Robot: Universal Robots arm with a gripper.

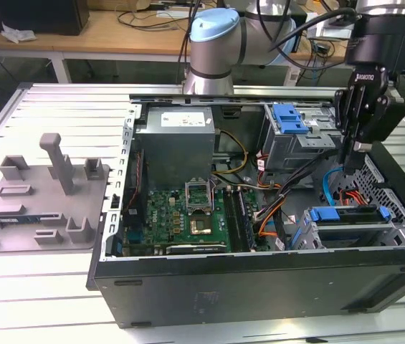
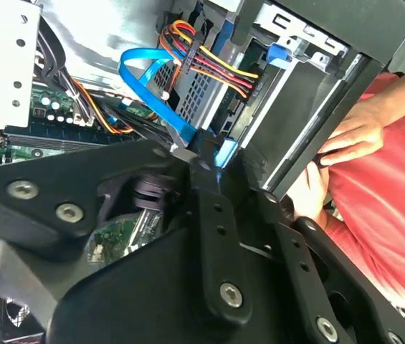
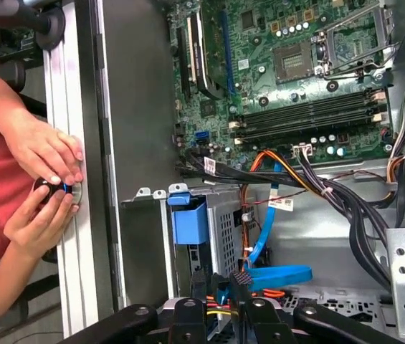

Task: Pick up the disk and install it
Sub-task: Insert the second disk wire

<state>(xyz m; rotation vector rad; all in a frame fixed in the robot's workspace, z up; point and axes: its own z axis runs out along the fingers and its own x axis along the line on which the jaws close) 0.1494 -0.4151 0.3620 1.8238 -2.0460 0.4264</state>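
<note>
Workbench holds an open PC case [image 1: 259, 287]; the disk [image 1: 350, 215] sits in its bay around 4 o'clock, gripper [image 1: 351, 159] hovering just above at 2 o'clock. The gripper's partly open.

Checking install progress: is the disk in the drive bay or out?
In: the disk sits in the case's drive bay, below the gripper.

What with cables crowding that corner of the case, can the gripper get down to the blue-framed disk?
Probably yes. In the exterior view the gripper hangs just above the disk, whose top lies uncovered. The blue cable curves close beside the way down and might get brushed.
</note>
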